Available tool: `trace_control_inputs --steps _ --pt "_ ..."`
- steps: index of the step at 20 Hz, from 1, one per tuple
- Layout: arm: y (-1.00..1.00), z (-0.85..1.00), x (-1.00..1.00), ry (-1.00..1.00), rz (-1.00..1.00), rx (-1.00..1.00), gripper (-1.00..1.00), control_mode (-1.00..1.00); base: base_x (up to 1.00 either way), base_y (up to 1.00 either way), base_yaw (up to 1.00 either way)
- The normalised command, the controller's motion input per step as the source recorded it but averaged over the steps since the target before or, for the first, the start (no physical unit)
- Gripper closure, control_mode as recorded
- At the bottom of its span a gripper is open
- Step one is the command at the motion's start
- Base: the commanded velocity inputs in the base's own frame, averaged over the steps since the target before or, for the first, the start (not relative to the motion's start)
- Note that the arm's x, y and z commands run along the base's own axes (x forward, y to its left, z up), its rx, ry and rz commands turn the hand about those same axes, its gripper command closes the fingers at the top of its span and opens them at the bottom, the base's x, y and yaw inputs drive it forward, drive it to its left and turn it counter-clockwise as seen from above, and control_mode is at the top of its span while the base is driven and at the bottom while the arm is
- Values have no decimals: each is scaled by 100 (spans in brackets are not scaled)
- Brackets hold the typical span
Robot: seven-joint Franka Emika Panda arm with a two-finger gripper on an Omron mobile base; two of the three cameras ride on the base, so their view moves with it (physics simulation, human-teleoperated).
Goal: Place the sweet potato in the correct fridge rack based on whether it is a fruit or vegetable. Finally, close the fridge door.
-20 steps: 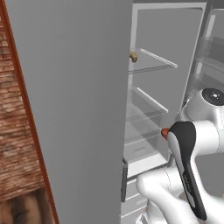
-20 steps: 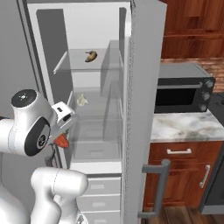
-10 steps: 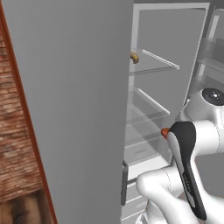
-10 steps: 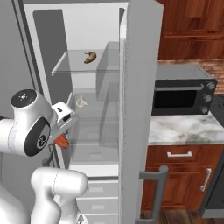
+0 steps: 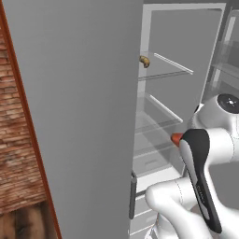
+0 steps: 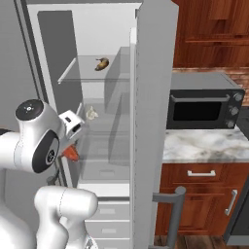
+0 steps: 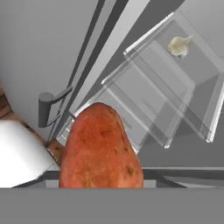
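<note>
My gripper [image 6: 70,148] is shut on the sweet potato [image 6: 72,154], an orange-red tuber held low at the left front of the open fridge. In the hand view the sweet potato [image 7: 100,151] looms large and hides my fingertips. Its tip [image 5: 176,138] pokes out beside my arm in the left base view. The fridge rack [image 7: 199,78] is clear glass, lies ahead and above, and carries a small white bulb [image 7: 180,45]. The fridge door [image 6: 155,112] stands open, edge-on at the right, with its bar handle [image 6: 171,210] low.
A yellowish-brown curved item [image 6: 101,63] lies on the topmost glass shelf. The plain grey door [image 5: 79,116] stands shut close on my left. A dark toaster oven [image 6: 204,108] sits on a marble counter [image 6: 209,146] over wooden cabinets, right of the fridge.
The whole picture has shifted slightly, so the base has moved. The arm keeps its pose and the sweet potato stays gripped.
</note>
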Motion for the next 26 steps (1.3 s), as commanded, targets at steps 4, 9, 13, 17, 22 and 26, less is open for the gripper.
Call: trace_control_inputs --steps 4,9,13,17,22,26 --pt "0 -4 27 -24 7 -2 100 -100 0 0 0" --pt "0 -2 42 -25 5 -5 100 -100 0 0 0" --pt "0 -18 49 -28 9 -4 100 -100 0 0 0" --pt "-2 -30 35 -19 14 -6 100 -100 0 0 0" --pt "0 -12 39 -3 14 -12 100 -100 0 0 0" --pt "0 -13 44 0 14 -15 100 -100 0 0 0"
